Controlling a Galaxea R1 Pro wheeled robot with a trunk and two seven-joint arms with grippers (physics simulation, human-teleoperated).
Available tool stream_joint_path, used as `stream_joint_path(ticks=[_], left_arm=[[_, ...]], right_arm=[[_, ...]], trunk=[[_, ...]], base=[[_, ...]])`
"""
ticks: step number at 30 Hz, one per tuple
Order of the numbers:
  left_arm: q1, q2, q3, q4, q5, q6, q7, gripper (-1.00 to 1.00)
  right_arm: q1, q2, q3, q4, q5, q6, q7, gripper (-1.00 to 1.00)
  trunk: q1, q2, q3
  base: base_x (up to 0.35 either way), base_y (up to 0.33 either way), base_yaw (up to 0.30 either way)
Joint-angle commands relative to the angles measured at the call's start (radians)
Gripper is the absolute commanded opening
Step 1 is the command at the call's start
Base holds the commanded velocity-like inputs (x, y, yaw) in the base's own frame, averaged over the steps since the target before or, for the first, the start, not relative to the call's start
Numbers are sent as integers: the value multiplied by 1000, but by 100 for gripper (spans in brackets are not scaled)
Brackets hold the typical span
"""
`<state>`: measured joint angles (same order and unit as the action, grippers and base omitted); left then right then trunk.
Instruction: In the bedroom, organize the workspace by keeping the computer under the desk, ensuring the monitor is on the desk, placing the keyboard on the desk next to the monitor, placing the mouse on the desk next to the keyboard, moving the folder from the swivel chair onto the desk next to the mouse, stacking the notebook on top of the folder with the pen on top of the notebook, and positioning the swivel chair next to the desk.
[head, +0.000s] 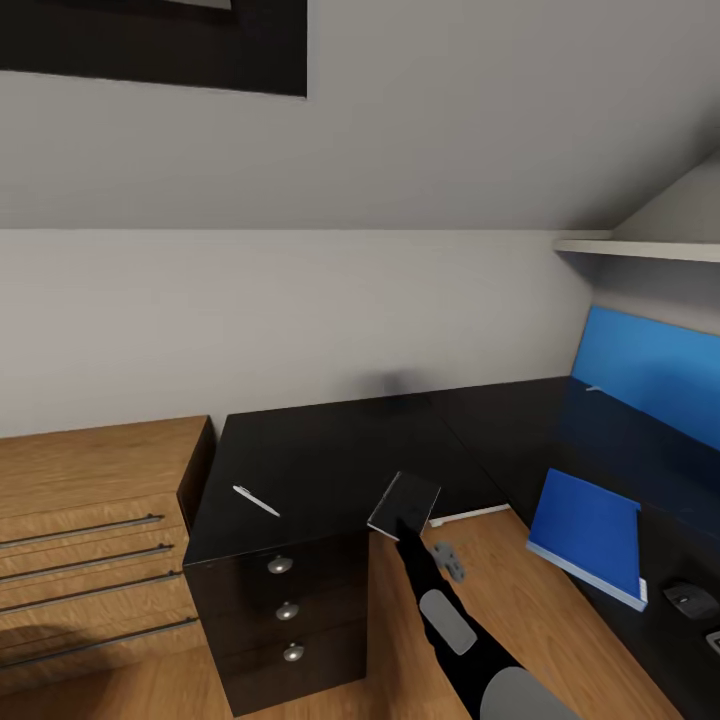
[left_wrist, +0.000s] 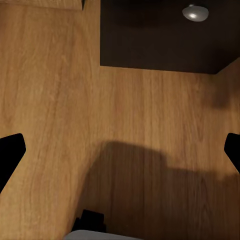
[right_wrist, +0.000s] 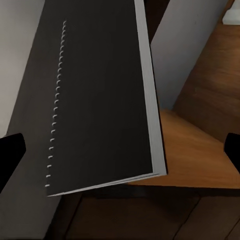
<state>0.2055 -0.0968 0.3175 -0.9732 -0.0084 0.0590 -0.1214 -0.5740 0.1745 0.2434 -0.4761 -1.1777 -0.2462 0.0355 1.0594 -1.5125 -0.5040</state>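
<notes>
One arm is doing the work at this moment: the right gripper (head: 408, 520) reaches forward over the gap in the desk with the black notebook (head: 404, 503) at its tip. In the right wrist view the notebook (right_wrist: 95, 100) lies out ahead of the fingers, spiral holes running along one long edge and the white page block along the other. The fingers are spread wide, not closed on the notebook.

Its long axis runs straight away from the hand, along the arm's line, the far end toward the back wall; it looks tilted, and lies at the corner of the black desk (head: 330, 460) beside the drawer unit.

Off to the hand's right, well apart, the blue folder (head: 588, 530) already lies on the desk's right wing, a short side toward the room, with the dark mouse (head: 690, 598) just beyond its near corner. I take the notebook to be lying loose at the desk's edge, for carrying over onto that folder.

To the hand's left the white pen (head: 256, 500) lies slantwise on the desk top, near its front edge, waiting its turn.

The left wrist view shows wooden floor and a knob of the drawer front (left_wrist: 195, 12), with that gripper's fingers spread wide and empty.
</notes>
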Motion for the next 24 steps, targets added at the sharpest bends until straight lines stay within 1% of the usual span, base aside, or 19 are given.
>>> stream_joint_path(ticks=[1,9,16,17,24], left_arm=[[0,-1,5,-3,-1,6,-8,100],[0,-1,5,-2,-1,6,-8,100],[0,-1,5,-2,-1,7,-6,100],[0,-1,5,-2,-2,7,-6,100],[0,-1,5,-2,-2,7,-6,100]], right_arm=[[-1,0,8,2,-11,-7,12,100],[-1,0,13,3,-11,-7,28,100],[-1,0,14,4,-11,-7,31,100],[-1,0,13,4,-11,-7,32,-100],[-1,0,13,4,-11,-8,33,-100]], trunk=[[0,-1,-1],[0,-1,-1],[0,-1,-1],[0,-1,-1],[0,-1,-1]], base=[[106,21,0],[202,63,0],[69,19,0],[18,5,0],[6,2,0]])
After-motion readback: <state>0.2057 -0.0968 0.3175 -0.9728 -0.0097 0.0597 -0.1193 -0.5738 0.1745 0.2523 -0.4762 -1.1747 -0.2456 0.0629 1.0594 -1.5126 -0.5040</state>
